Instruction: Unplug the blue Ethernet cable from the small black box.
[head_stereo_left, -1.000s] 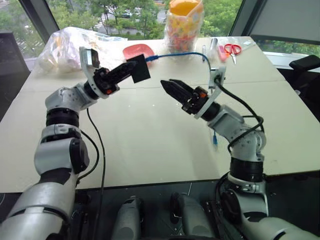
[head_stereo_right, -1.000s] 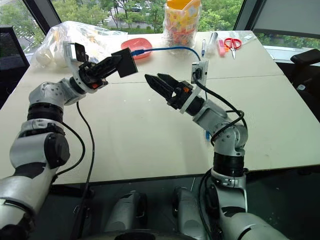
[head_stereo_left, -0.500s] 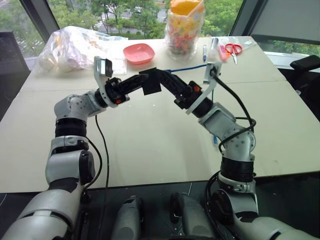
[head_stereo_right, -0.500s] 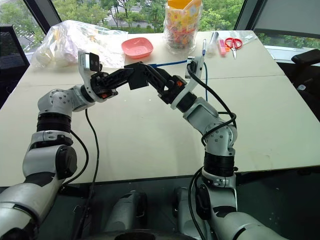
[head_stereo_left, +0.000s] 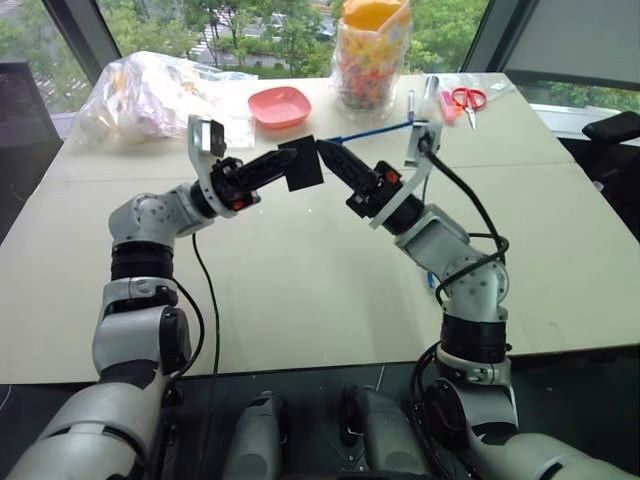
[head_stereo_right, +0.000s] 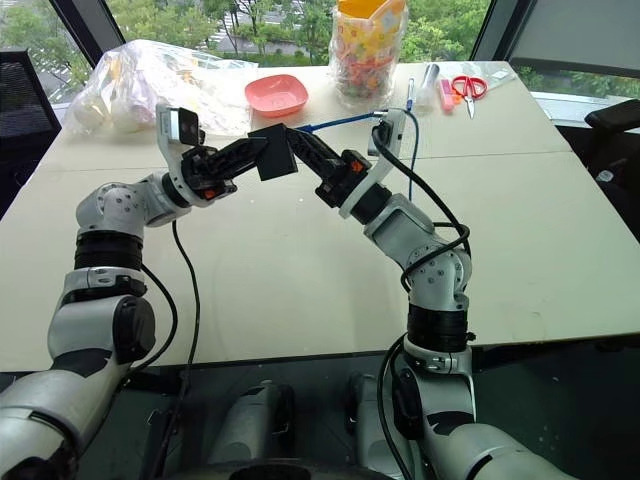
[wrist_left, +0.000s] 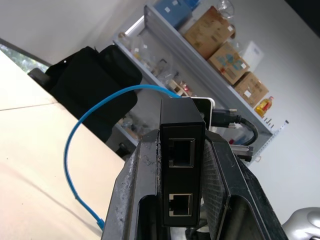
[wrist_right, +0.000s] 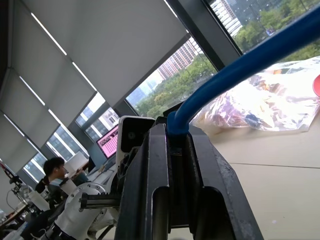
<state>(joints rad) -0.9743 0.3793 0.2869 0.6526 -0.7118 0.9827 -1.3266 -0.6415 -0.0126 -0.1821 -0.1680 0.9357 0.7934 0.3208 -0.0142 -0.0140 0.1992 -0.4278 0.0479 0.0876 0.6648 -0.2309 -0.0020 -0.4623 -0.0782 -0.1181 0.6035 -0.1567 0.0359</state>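
My left gripper (head_stereo_left: 284, 164) is shut on the small black box (head_stereo_left: 304, 166) and holds it above the table. In the left wrist view the box (wrist_left: 181, 165) sits between the fingers (wrist_left: 135, 200), with two ports facing the camera. The blue Ethernet cable (head_stereo_left: 372, 131) runs from the box's far side toward the back right. My right gripper (head_stereo_left: 327, 155) is at that side of the box. In the right wrist view its fingers (wrist_right: 152, 165) are shut on the cable (wrist_right: 240, 75), close to its end.
On the table (head_stereo_left: 300, 280) behind the arms are a pink bowl (head_stereo_left: 278, 105), a clear plastic bag (head_stereo_left: 150, 90), a jar of colourful bits (head_stereo_left: 370, 50), pens (head_stereo_left: 410, 100) and red scissors (head_stereo_left: 462, 97). A person (wrist_right: 50, 170) sits far off.
My right gripper has moved left to the black box and closed on the blue cable. The left gripper has kept hold of the box and moved a little to the right.
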